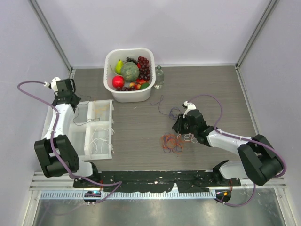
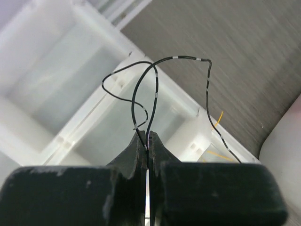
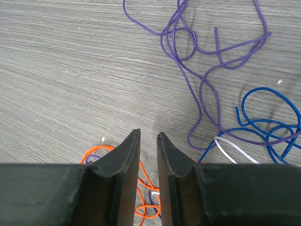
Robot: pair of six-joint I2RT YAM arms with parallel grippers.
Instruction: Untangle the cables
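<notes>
Two tools noted. Left tool [image 2: 148, 137] clamped a black wire [image 2: 186, 57] above the white tray [image 2: 89, 106]. Right tool [image 3: 148, 134] stood slightly apart, apparently empty, over the cables [image 1: 173, 142].

Robotics lab test cell, wood-grain table [image 1: 225, 94] enclosed by white panels [image 1: 164, 28] and metal posts [image 1: 50, 33], left arm [image 1: 63, 117] and right arm [image 1: 225, 140] bolted to black rail [image 1: 155, 178], fruit tub [image 1: 131, 96], tray [image 1: 99, 123] and cables [image 1: 173, 142] staged as props.

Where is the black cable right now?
In the left wrist view, the black cable is pinched in the shut left hand, looping above the white divided tray on the robot's left.
</notes>
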